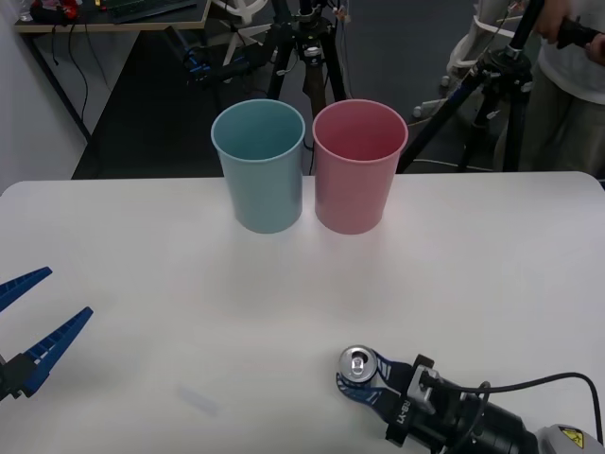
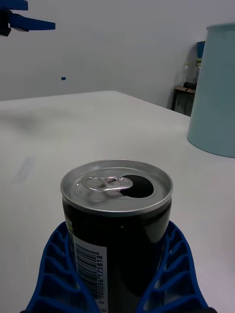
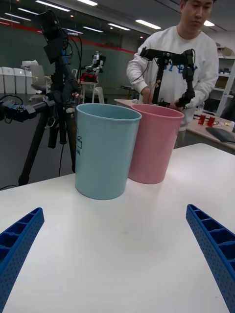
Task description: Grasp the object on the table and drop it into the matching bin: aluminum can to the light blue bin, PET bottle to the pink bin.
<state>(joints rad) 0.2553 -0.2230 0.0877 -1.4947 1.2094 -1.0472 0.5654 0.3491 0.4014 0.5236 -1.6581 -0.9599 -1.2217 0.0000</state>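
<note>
Aluminum can upright near table front edge, pinched by right gripper; left gripper spread; light blue bin, pink bin look empty.

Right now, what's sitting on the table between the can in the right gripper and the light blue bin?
Nothing: in the front view, only bare white table lies between the aluminum can, flanked by the right gripper, and the light blue bin.
</note>
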